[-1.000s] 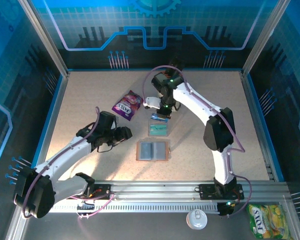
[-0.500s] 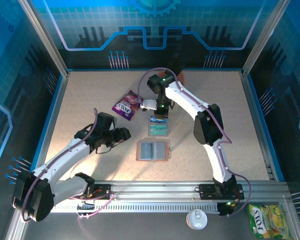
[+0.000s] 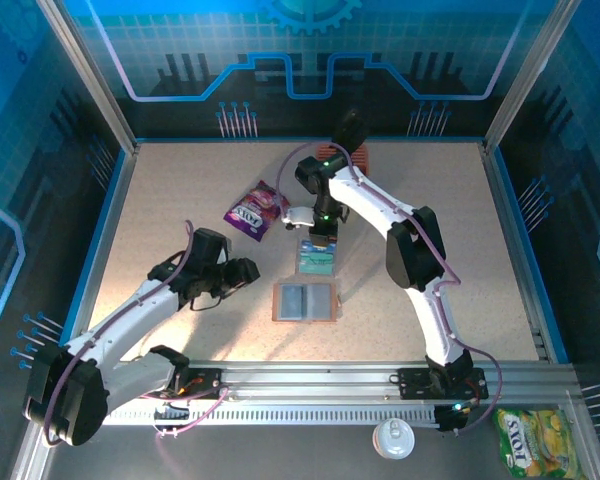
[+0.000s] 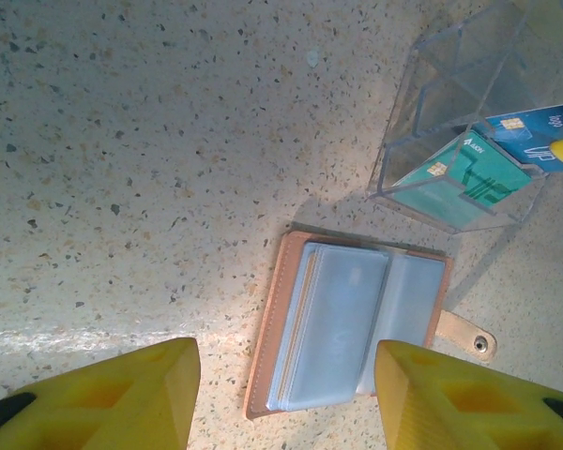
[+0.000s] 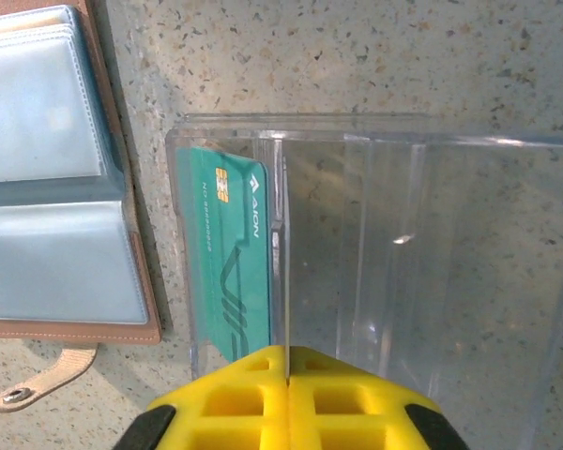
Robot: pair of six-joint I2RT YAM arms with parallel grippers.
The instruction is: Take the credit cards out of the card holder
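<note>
Right gripper [image 5: 288, 356], clamped on the blue card [image 4: 530, 131], stands it in the clear tray [image 5: 403, 234] beside the green card [image 5: 230, 253]. Left gripper [image 3: 245, 272] hangs spread beside the card holder [image 4: 347, 319], giving room.

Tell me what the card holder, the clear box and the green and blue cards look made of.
Card holder: tan leather or imitation, matte rim and strap; pockets look like soft frosted vinyl. Clear box: rigid transparent plastic, probably acrylic, with sharp glinting edges. Green card and blue card: glossy printed plastic, metallic chip contacts.
</note>
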